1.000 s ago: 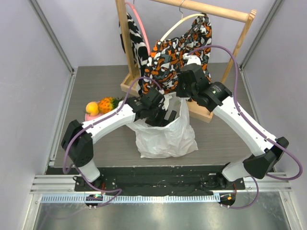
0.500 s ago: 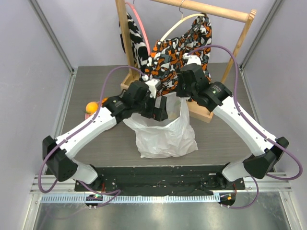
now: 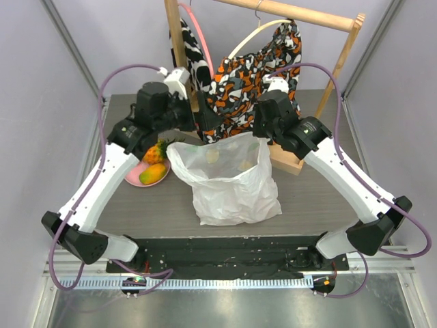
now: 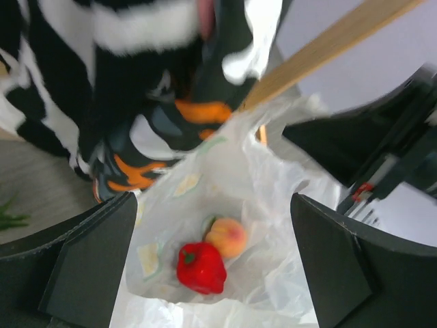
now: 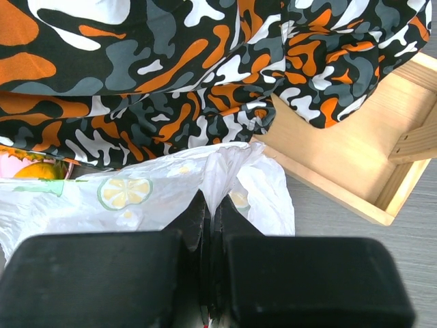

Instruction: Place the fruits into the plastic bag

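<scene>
The plastic bag (image 3: 232, 181) stands open mid-table. In the left wrist view, a shiny red fruit (image 4: 201, 268) and the peach (image 4: 227, 237) lie inside the bag (image 4: 273, 178). My left gripper (image 3: 203, 123) is open and empty, raised over the bag's back left rim; its wide-apart fingers (image 4: 89, 266) frame the opening. My right gripper (image 3: 263, 140) is shut on the bag's rim, and the plastic is pinched between its pads (image 5: 208, 205). The pineapple (image 3: 156, 152) and the mango (image 3: 151, 175) lie on the pink plate (image 3: 133, 179) left of the bag.
A wooden rack (image 3: 179, 68) with a box base (image 5: 348, 157) stands behind the bag. The orange-black-white cloth (image 3: 252, 68) and a black-and-white cloth (image 3: 194, 65) hang from it, close to both grippers. Grey walls bound the table left and right.
My left gripper has come up out of the bag and swung back and left toward the rack. The bag's mouth now shows open. The right arm has held still.
</scene>
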Tool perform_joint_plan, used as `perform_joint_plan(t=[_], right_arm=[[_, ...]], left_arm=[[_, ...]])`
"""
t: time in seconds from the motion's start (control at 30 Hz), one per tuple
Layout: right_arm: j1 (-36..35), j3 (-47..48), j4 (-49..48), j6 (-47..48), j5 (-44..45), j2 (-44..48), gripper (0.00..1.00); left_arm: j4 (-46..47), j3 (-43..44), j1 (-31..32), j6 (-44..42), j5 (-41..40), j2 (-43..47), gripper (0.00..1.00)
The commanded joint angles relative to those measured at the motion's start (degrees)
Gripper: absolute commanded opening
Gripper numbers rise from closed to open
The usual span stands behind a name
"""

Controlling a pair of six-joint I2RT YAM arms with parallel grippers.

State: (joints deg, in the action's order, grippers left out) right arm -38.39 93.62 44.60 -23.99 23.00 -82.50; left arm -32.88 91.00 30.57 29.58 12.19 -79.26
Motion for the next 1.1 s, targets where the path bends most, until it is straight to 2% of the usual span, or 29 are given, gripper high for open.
perform_joint_plan(t=[0.0,0.2,0.47,0.63,0.8,1.07], right_arm=[[0.25,1.47,-1.62,-0.27,1.08,1.29,0.01],[0.25,1.12,-1.18,-0.27,1.08,1.64,0.01],[0.25,0.68,-1.18,-0.71,1.69,1.64,0.01],[0.33,0.77,-1.09,-0.36,2.22,1.46,0.01],[0.25,0.86,-1.18,0.17,3.10,1.11,0.01],[0.34,1.47,-1.09,0.78,4.86,1.11,0.01]], left_arm=[[2.39,6.63,-7.78,3.98,2.75,0.25,1.00],[-4.01,6.91,-22.89,4.95,1.44,1.13,1.00],[-12.10,-0.81,-32.57,4.87,-3.74,2.98,1.00],[-15.10,-4.34,-36.45,6.62,-6.82,2.10,1.00],[-12.91,-8.38,-38.56,7.68,-14.28,2.36,1.00],[-13.87,-7.68,-39.26,1.18,-17.72,-5.80,1.00]])
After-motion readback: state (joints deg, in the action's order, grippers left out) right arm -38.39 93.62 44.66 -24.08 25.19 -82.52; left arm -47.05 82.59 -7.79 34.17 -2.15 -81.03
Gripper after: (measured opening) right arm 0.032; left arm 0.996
